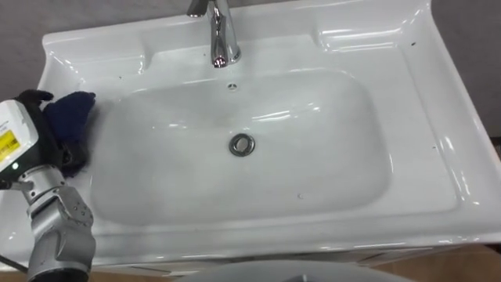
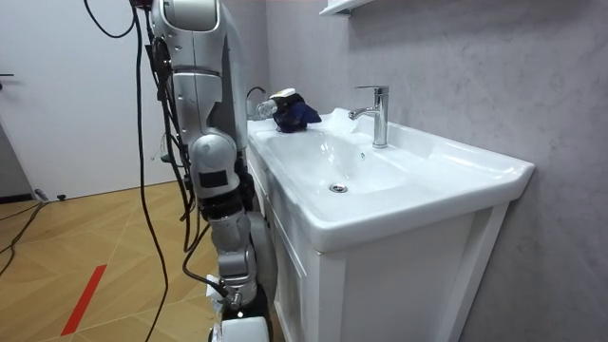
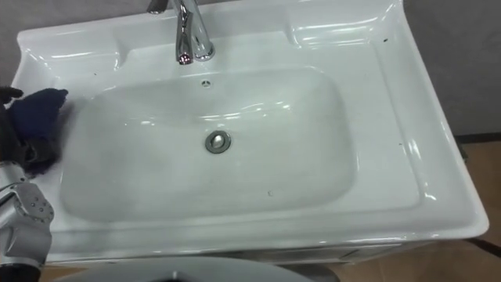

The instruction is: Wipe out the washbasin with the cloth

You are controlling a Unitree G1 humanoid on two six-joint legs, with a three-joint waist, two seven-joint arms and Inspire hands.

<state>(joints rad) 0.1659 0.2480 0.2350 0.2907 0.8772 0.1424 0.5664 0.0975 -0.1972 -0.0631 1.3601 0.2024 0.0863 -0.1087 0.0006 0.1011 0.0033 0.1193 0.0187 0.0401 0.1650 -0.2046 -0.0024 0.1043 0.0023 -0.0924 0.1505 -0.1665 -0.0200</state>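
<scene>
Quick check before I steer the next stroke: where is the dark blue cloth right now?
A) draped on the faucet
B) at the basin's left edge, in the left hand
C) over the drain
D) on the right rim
B: the cloth sits bunched at the left edge of the basin, with the left hand curled on it, well apart from the drain and the faucet.

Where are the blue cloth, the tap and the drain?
blue cloth (image 1: 77,110), left eye view, upper fold.
tap (image 1: 223,39), left eye view, chrome stem.
drain (image 1: 242,144), left eye view, its centre.
</scene>
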